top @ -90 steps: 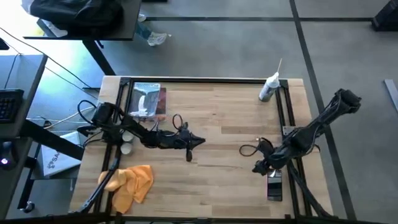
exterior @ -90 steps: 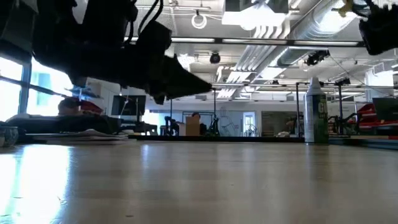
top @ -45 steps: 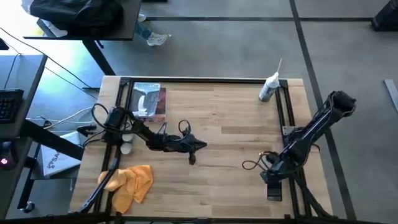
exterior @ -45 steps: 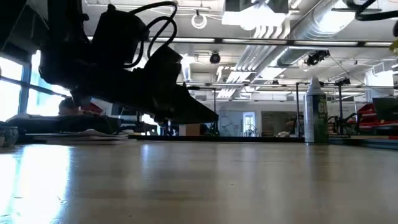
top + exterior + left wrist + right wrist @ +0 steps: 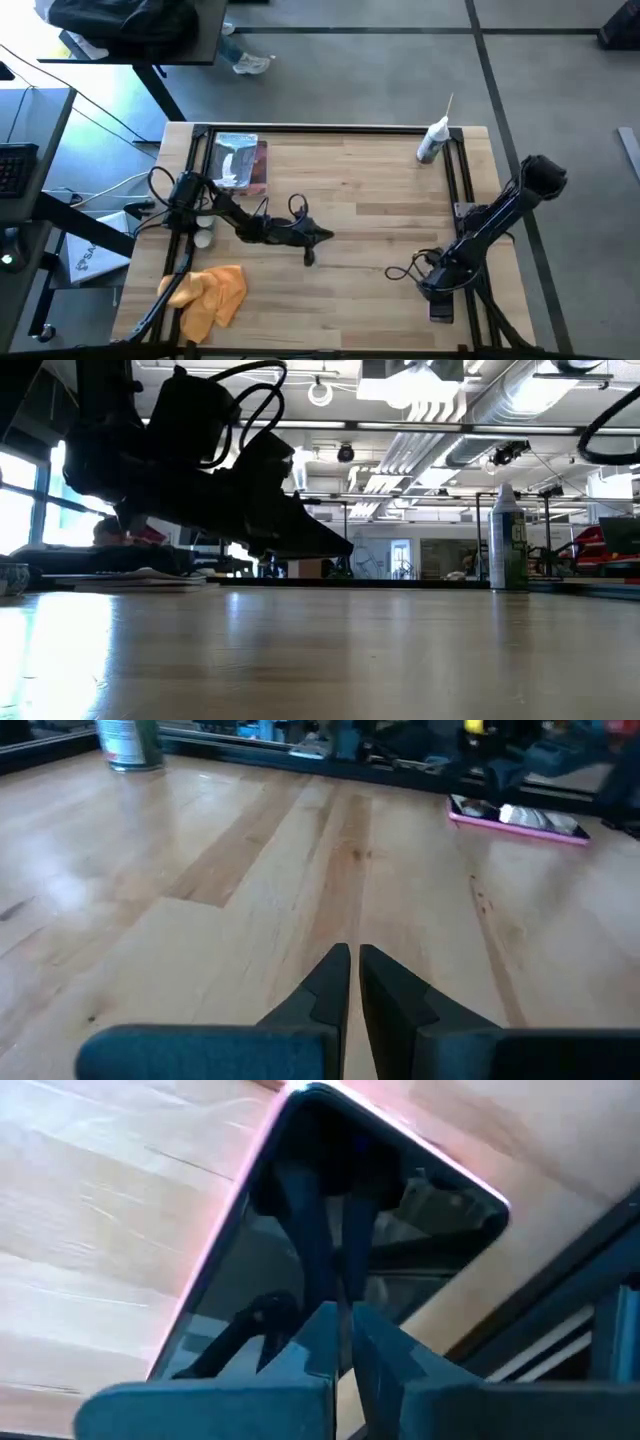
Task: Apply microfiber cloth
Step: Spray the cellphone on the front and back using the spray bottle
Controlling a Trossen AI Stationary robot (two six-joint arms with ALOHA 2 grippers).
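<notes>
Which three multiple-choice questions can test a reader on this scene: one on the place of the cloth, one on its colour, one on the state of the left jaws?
1. Where does the microfiber cloth lie?
A. near the table's front-left corner
B. beside the spray bottle
C. on the phone

2. What colour is the cloth?
A. blue
B. orange-yellow
C. white

3. How are the jaws of the left gripper?
A. wide open
B. shut on the cloth
C. shut and empty

Answers: 1 A, the high view shows it there; 2 B, seen from above; 3 C, the left wrist view shows the fingers together over bare wood.
</notes>
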